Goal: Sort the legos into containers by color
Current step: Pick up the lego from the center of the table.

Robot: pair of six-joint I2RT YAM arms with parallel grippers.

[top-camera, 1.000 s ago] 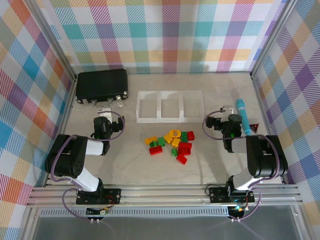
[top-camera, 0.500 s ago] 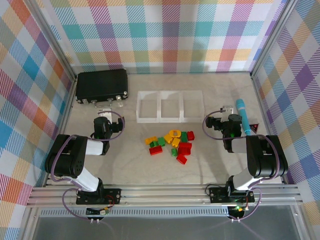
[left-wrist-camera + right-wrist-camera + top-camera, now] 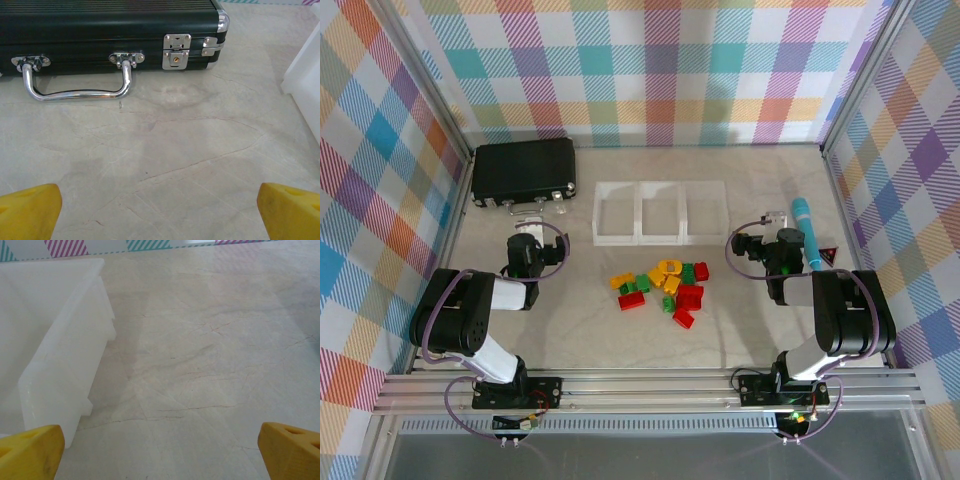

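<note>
The legos point(image 3: 662, 285) lie in a loose pile of red, green and yellow bricks on the table's middle, between the two arms. Behind them stand the containers point(image 3: 660, 212), three clear-white bins in a row; I see nothing inside them. My left gripper point(image 3: 527, 218) rests left of the pile, facing the black case. In its wrist view the left gripper point(image 3: 160, 215) is open, with bare table between its yellow fingertips point(image 3: 27, 210). My right gripper point(image 3: 775, 216) sits right of the pile. It is also open point(image 3: 160, 452) over bare table, with the containers' side wall point(image 3: 55, 350) at its left.
A black latched case point(image 3: 523, 170) with a metal handle point(image 3: 75, 90) lies at the back left. A teal pen-like object point(image 3: 806, 230) lies by the right wall. Checkered walls and a metal frame enclose the table.
</note>
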